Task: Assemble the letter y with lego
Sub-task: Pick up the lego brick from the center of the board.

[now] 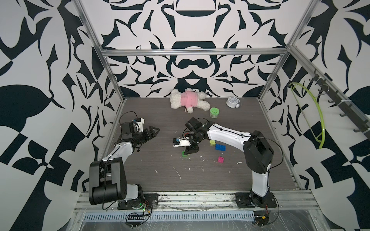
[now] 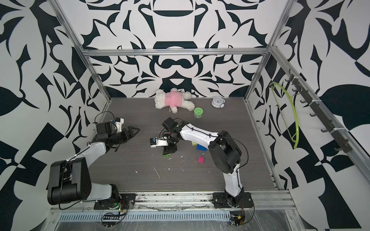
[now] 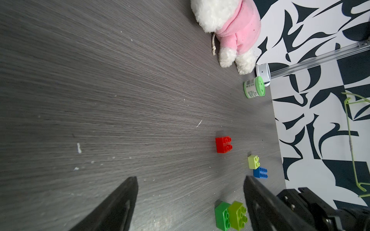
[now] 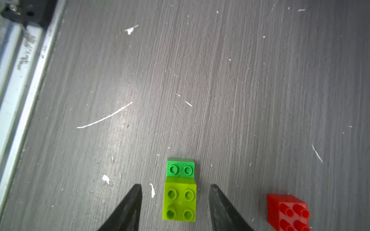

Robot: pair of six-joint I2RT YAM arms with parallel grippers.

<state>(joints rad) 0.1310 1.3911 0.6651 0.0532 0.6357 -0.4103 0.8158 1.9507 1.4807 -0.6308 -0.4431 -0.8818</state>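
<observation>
In both top views the right gripper (image 1: 189,151) hung over the green brick (image 1: 183,154). The left gripper (image 1: 155,131) waited well apart to the left, so the right arm was nearer.

In the left wrist view, the left fingers (image 3: 128,192) were spread wide and empty.

In the right wrist view, a glossy, studded yellow-green brick (image 4: 179,202) overlapped half the green brick. It lay between the parted right fingers (image 4: 136,198), untouched, with the pair's long axis along them. A red brick (image 4: 288,212) sat just outside.

The right gripper (image 4: 176,187) is straddling the yellow-green brick (image 4: 179,202), jaws apart; a green brick (image 4: 180,169) is seemingly sitting half beneath it, a red brick (image 4: 288,212) lying nearby.
</observation>
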